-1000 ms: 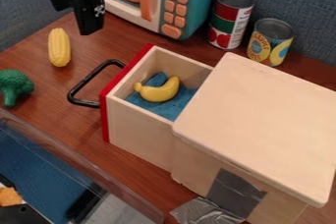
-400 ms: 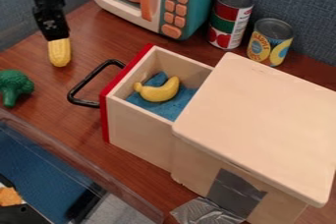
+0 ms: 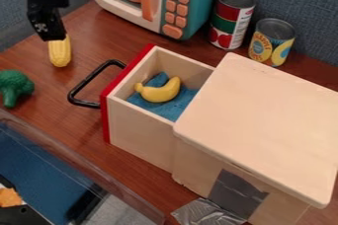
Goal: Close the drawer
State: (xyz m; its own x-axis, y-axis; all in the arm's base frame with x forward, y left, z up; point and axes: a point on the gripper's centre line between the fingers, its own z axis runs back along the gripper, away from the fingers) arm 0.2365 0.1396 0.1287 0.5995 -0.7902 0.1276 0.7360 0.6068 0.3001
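The black gripper point(image 3: 51, 36) hangs at the upper left, in front of the top end of the yellow corn and up and to the left of the drawer's handle, apart from it. The wooden drawer point(image 3: 140, 132) stands pulled out of its box point(image 3: 261, 125), its red front facing left. A black loop handle point(image 3: 84, 83) sticks out from that front. Inside the drawer a yellow banana point(image 3: 160, 91) lies on blue cloth point(image 3: 173, 109).
Yellow corn point(image 3: 60, 55) and green broccoli point(image 3: 13, 87) lie left of the handle. A teal microwave point(image 3: 198, 2) and two cans point(image 3: 231, 19) stand behind. A clear-walled bin point(image 3: 86, 162) occupies the lower left. Silver tape point(image 3: 206, 213) lies by the box.
The gripper has moved left and slightly down from beside the microwave to the corn, partly covering it. The drawer and the other objects have kept their places.
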